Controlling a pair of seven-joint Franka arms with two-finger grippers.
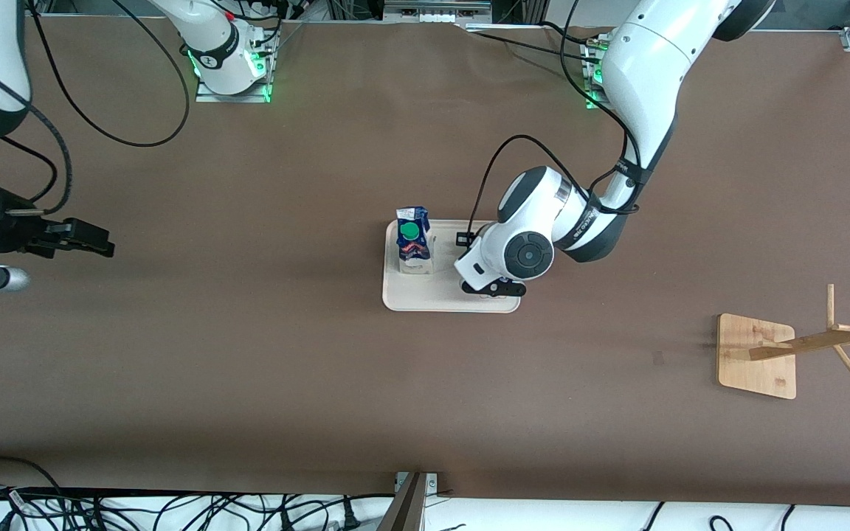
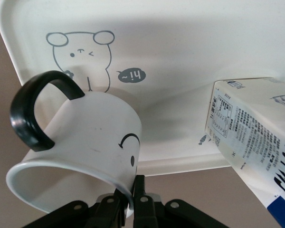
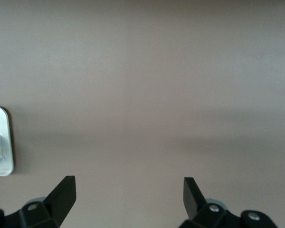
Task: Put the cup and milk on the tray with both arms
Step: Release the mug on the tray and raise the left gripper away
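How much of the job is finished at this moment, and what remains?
Done: the milk stands on the tray. In hand: the left tool is shut on the rim of the cup, tilted over the tray. Left: set the cup down and release it. The right tool waits open over bare table.

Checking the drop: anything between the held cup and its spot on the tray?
Nothing visible. The left gripper is shut on the rim of the small white smiley-face mug, over bare surface of the flat cream rectangular tray. The blue-and-white gable-top milk carton stands beside it, apart. The right gripper waits, open, away from the tray.
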